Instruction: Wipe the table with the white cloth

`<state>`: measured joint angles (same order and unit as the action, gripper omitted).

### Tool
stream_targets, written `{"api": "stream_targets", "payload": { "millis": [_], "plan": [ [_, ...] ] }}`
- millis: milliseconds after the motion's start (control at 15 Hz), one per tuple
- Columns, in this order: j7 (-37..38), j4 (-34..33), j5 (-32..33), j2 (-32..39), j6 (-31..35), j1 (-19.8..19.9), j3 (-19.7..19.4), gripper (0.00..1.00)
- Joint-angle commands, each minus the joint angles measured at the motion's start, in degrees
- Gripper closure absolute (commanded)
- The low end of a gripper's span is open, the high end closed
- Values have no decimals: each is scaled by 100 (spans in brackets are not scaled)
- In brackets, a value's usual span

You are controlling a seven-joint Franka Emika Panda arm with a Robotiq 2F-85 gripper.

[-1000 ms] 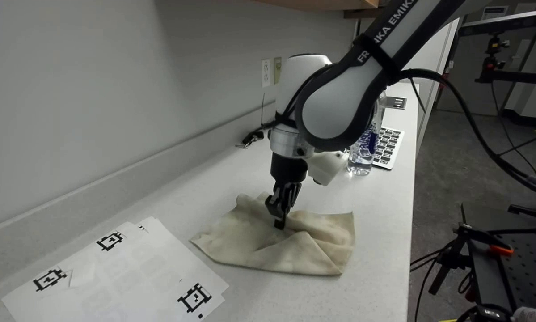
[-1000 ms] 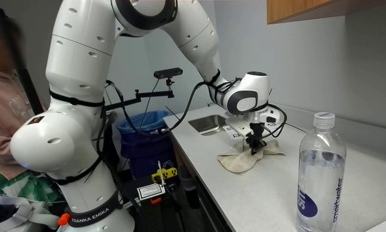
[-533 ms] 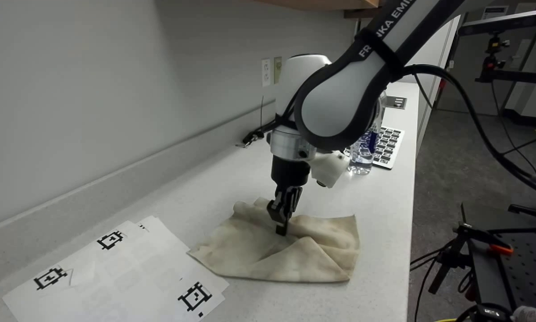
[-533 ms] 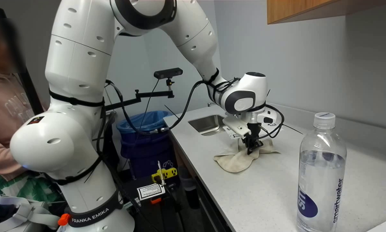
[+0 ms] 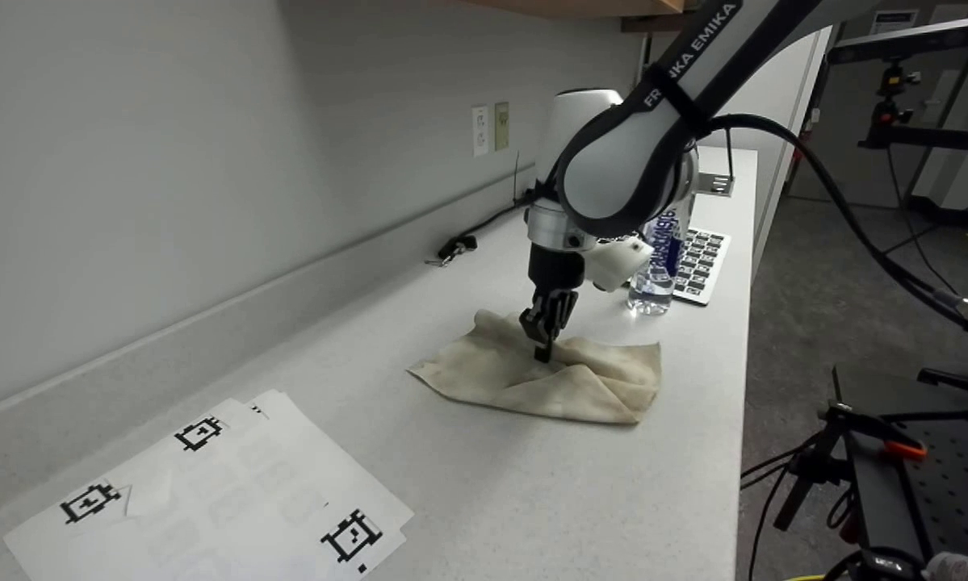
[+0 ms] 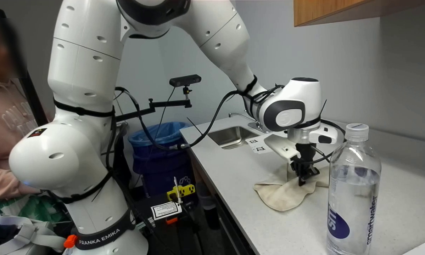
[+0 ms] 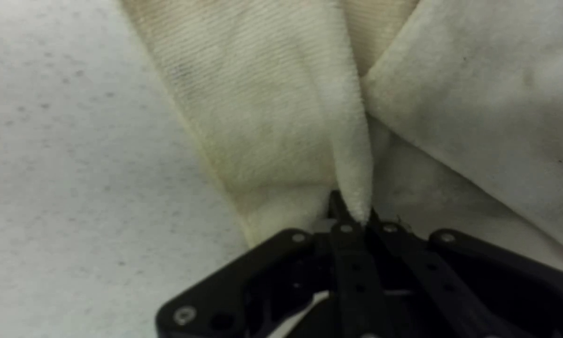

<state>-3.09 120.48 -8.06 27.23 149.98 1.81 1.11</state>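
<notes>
The cream-white cloth [image 5: 484,379] lies spread and creased on the light speckled table [image 5: 484,492]. It shows in both exterior views [image 6: 281,196]; the bottle partly hides it in one of them. My gripper [image 5: 543,353] points down at the middle of the cloth, with its tips low at the table surface. In the wrist view the gripper [image 7: 357,213] is shut on a raised fold of the cloth [image 7: 351,141], which is pinched between the fingers. The cloth's edge runs along the left of that view, with bare table beside it. The fingertips are partly hidden by the fold.
A water bottle [image 6: 354,209] stands upright on the table, also seen behind the arm [image 5: 653,282] beside a marker board [image 5: 701,266]. Paper sheets with markers [image 5: 233,492] lie near the wall. Keys [image 5: 455,248] lie at the backsplash. A sink [image 6: 230,136] is set into the counter.
My gripper and the cloth first shifted slightly towards the paper sheets, then slid along the table away from them, towards the bottle. The fold stays in the grip.
</notes>
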Motion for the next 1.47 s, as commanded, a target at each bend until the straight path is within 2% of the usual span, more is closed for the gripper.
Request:
{"api": "stream_targets", "payload": {
  "millis": [0, 200, 400, 667, 1000, 1133, 1400],
  "plan": [
    [173, 105, 350, -57, 93, 54, -354, 99],
    [282, 121, 437, -81, 89, 81, -510, 99],
    [289, 261, 278, -162, -9, 90, -352, 99],
    [163, 546, -42, -305, -74, 59, 117, 99],
    [-251, 907, -592, -571, -410, 50, 880, 99],
    [-368, 1002, -710, -645, -560, 18, 1035, 99],
    [-263, 1061, -546, -743, -585, -21, 873, 99]
  ]
}}
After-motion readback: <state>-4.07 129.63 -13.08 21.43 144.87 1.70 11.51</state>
